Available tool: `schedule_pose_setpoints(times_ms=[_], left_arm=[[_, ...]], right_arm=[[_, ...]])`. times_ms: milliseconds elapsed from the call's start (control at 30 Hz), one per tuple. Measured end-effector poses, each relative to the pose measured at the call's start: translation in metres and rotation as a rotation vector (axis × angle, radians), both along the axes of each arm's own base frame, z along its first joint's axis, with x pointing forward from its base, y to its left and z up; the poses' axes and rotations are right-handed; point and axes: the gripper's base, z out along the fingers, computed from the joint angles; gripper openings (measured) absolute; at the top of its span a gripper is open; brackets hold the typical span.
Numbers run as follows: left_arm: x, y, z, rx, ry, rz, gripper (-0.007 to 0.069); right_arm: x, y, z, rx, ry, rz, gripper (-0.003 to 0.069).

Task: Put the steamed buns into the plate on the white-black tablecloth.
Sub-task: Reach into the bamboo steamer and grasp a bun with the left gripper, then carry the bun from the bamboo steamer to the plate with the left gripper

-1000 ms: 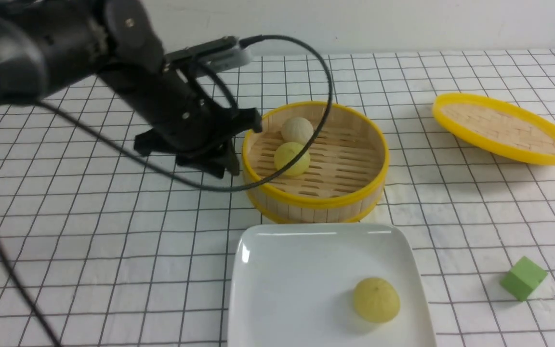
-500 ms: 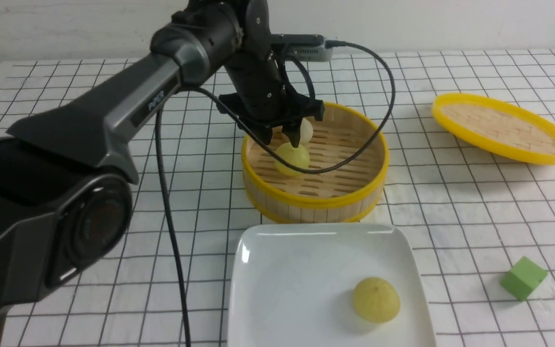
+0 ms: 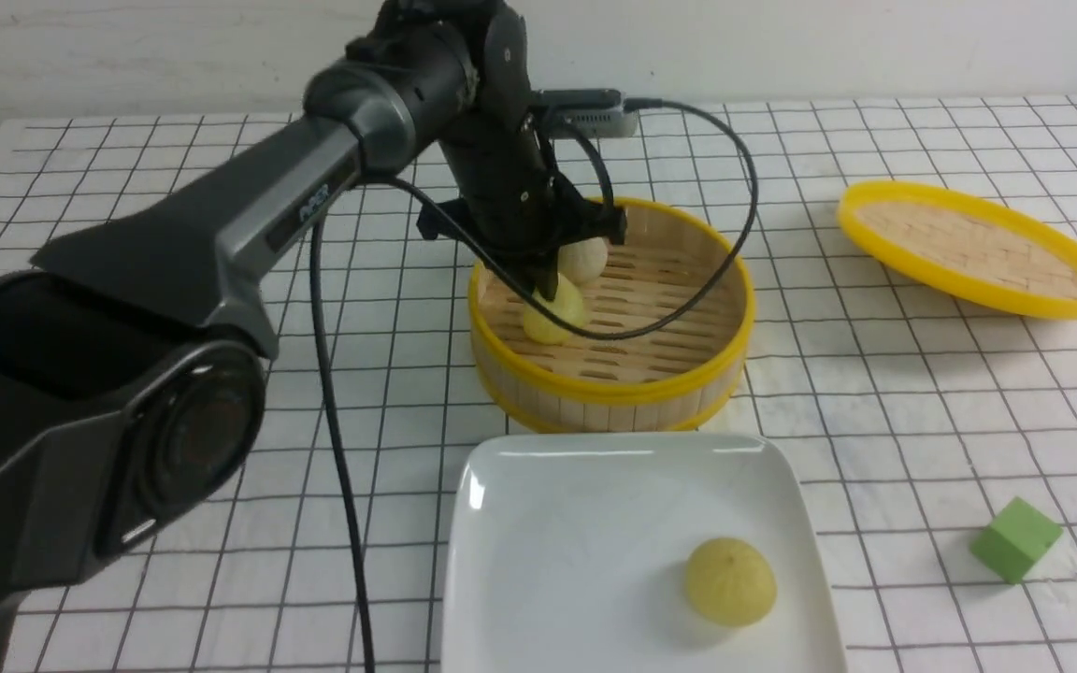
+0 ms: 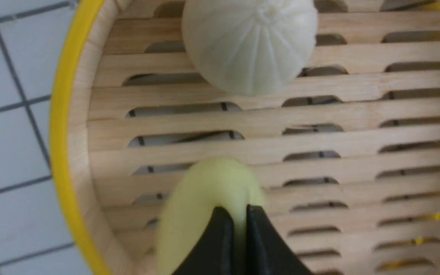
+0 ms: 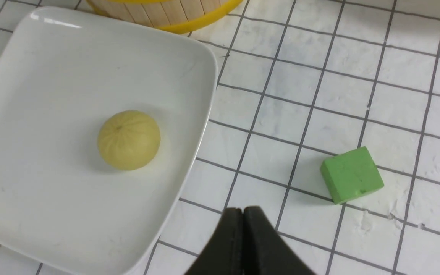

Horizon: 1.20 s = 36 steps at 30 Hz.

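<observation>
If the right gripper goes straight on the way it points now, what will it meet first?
Probably bare white-black tablecloth, between the plate and the green cube; the right gripper lines up with neither, though depth is unclear.

The plate (image 3: pixel 548 561) is white, the buns (image 3: pixel 730 579) pale yellow and beige, the tablecloth (image 3: pixel 875 421) black-gridded white.

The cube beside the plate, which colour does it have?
The cube is plain green; the right wrist view shows it best.

I count three buns: one yellow steamed bun (image 3: pixel 730 579), a second yellow steamed bun (image 3: pixel 546 322) and one white steamed bun (image 3: pixel 588 260). There is one white plate (image 3: pixel 576 542), one bamboo steamer basket (image 3: pixel 613 397), one basket lid (image 3: pixel 973 245), one green cube (image 3: pixel 1015 539) and one checked tablecloth (image 3: pixel 875 393)
</observation>
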Motion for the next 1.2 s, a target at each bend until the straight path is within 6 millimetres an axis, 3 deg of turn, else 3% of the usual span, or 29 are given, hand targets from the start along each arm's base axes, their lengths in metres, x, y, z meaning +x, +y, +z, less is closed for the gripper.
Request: schedule_pose_setpoints(times_ms=[33,133,233,300,367,467,567,600,633,700,733,767,833,1033,1200], left_arm=[[-0.002,0.001,0.007,-0.003,-0.010,0.000,0.0022],[-0.024,0.018,0.076,-0.003,-0.144,-0.010,0.0022],[-0.045,0.034,0.119,0.013,-0.247,-0.004,0.0022],[-0.061,0.044,0.137,0.009,-0.269,0.000,0.0022],[-0.075,0.048,0.142,-0.022,-0.241,-0.007,0.0022],[-0.096,0.050,0.130,-0.069,-0.136,-0.026,0.0022],[-0.118,0.043,0.086,-0.100,0.069,-0.084,0.0023],[-0.125,0.039,0.064,-0.084,0.143,-0.115,0.0023],[-0.125,0.038,0.060,-0.078,0.149,-0.124,0.0023],[-0.135,0.024,0.007,-0.031,0.239,-0.170,0.0027],[-0.136,0.023,0.004,-0.026,0.248,-0.173,0.0027],[-0.138,0.014,-0.018,-0.009,0.272,-0.183,0.0034],[-0.138,0.007,-0.033,0.003,0.284,-0.192,0.0047],[-0.138,-0.009,-0.053,0.006,0.271,-0.211,0.0180],[-0.130,-0.013,-0.038,-0.001,0.218,-0.225,0.0393]], right_arm=[[0.000,0.000,0.000,0.000,0.000,0.000,0.0011],[0.000,0.000,0.000,0.000,0.000,0.000,0.0014],[0.000,0.000,0.000,0.000,0.000,0.000,0.0015],[0.000,0.000,0.000,0.000,0.000,0.000,0.0018],[0.000,0.000,0.000,-0.001,0.000,0.000,0.0019],[0.000,0.000,0.000,-0.003,-0.002,0.000,0.0020],[0.000,0.000,0.000,-0.003,-0.002,0.000,0.0020],[0.000,0.000,0.000,-0.003,-0.002,0.000,0.0020],[0.000,0.000,0.000,-0.003,-0.002,0.000,0.0020],[0.000,0.000,0.000,-0.003,-0.003,-0.001,0.0020],[0.000,0.000,0.000,-0.003,-0.003,-0.001,0.0022],[0.000,0.000,0.000,-0.003,-0.003,-0.001,0.0023],[0.000,0.000,0.000,-0.003,-0.004,-0.001,0.0026],[0.001,0.000,0.000,-0.002,-0.007,-0.002,0.0036],[0.001,0.000,0.000,-0.002,-0.010,-0.003,0.0041]])
